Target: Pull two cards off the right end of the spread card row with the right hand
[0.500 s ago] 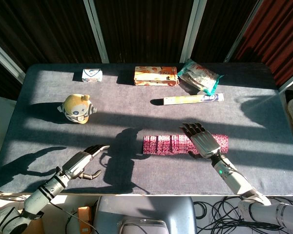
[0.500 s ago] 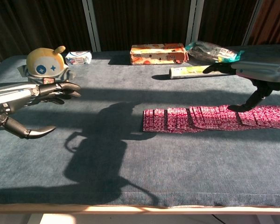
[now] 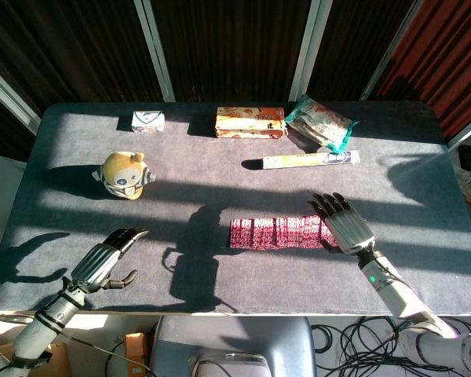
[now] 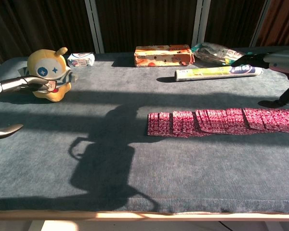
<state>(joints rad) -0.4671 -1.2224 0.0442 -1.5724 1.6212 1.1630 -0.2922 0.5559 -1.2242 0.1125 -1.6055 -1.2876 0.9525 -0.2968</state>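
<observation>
Both empty, right hand (image 3: 344, 222) fingers spread over card row (image 3: 279, 232) right end

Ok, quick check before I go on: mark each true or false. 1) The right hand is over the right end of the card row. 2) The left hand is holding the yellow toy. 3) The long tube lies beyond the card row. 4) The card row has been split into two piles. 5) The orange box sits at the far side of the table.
1) True: the right hand hovers over the right end of the card row.
2) False: the left hand is empty, near the front edge, apart from the yellow toy.
3) True: the long tube lies beyond the row.
4) False: it is one continuous spread.
5) True: the orange box sits there.
</observation>
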